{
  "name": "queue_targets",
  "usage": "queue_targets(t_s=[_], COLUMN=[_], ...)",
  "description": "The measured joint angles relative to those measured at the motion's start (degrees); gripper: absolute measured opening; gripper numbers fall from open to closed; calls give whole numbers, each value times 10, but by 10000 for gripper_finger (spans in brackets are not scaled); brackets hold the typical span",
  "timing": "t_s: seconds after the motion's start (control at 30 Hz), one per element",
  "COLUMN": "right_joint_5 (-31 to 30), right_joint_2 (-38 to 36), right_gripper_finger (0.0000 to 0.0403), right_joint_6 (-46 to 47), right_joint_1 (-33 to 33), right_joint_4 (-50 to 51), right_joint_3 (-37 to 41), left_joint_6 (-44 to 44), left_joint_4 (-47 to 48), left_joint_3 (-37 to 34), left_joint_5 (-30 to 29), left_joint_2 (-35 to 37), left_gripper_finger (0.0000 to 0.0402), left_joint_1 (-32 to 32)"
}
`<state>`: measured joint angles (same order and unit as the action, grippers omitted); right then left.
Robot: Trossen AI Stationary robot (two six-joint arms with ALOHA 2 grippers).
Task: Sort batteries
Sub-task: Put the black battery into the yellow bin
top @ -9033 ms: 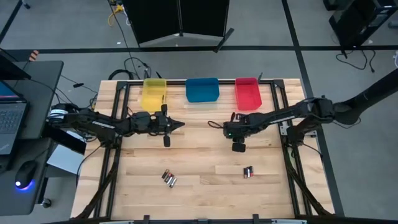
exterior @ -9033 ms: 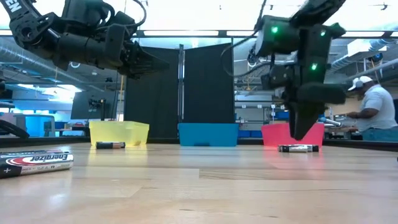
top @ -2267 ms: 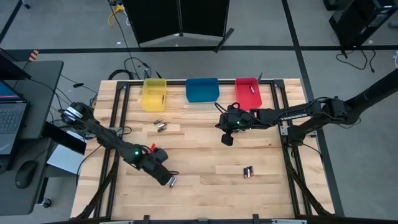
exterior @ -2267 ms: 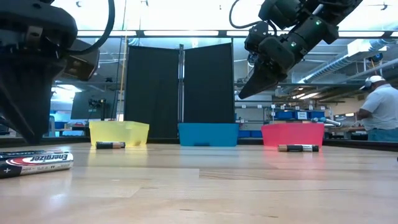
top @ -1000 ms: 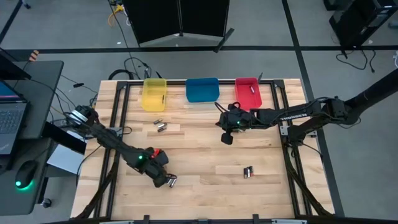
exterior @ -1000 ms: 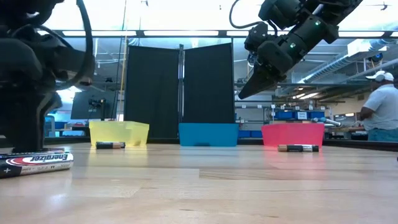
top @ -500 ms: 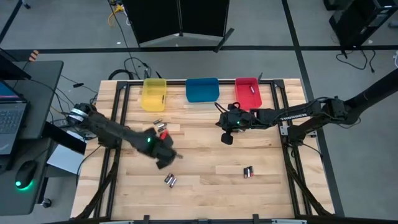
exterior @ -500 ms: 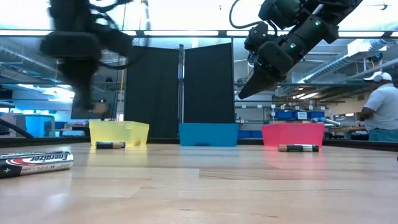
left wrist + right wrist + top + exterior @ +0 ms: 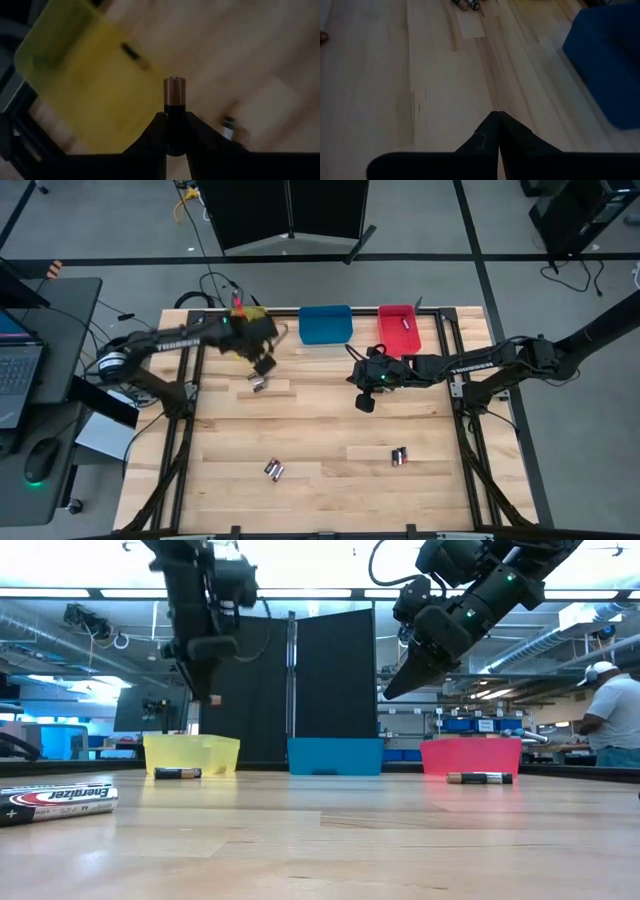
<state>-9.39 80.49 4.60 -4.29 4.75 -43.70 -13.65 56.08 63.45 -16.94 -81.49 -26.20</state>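
Observation:
My left gripper (image 9: 264, 364) hangs over the near edge of the yellow bin (image 9: 248, 330), shut on a battery (image 9: 174, 117) with a black body and a copper end. One more cell (image 9: 134, 54) lies inside the yellow bin. My right gripper (image 9: 365, 402) hovers shut over the table near the blue bin (image 9: 326, 324), holding nothing. Loose batteries lie flat on the wood: three near the yellow bin (image 9: 258, 383), a pair toward the near edge (image 9: 273, 470), and a pair on the right (image 9: 399, 456). The red bin (image 9: 398, 330) holds one cell (image 9: 405, 325). My left gripper pinches the battery's black lower body (image 9: 174, 131) between its two fingers, pointing down from above. The copper end (image 9: 174, 90) sticks out past the fingertips (image 9: 155, 127). The cell runs along the fingers and is lifted clear, above the yellow bin.
In the low view a large battery (image 9: 55, 802) lies close to the camera on the left. A person (image 9: 610, 715) stands in the room beyond the table on the right. Black frame rails (image 9: 190, 380) run along both sides of the table.
My left gripper has risen from the battery group near the table's near edge, carrying one cell, and has swung quickly toward the far edge to the yellow bin. The other cells of that group stay on the wood. My right arm has risen and moved sideways.

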Motion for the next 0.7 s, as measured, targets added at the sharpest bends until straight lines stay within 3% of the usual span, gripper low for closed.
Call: queue_targets(t_s=[0.17,0.27,0.43,0.7], right_joint_5=[0,0,0,0], right_joint_2=[0,0,0,0], right_gripper_finger=[18,16,16,16], right_joint_6=[3,4,8,14], right_joint_1=[3,5,5,5], right_joint_4=[0,0,0,0], right_joint_3=[0,0,0,0], left_joint_6=[61,82,102,105], left_joint_4=[-33,-61,-126,-143], left_joint_3=[-1,-1,-1,-1], left_joint_5=[50,92,102,102], left_joint_2=[-27,-57,-114,-192], left_gripper_finger=[44,44,44,44], left_joint_1=[-128,-175,-214,-246])
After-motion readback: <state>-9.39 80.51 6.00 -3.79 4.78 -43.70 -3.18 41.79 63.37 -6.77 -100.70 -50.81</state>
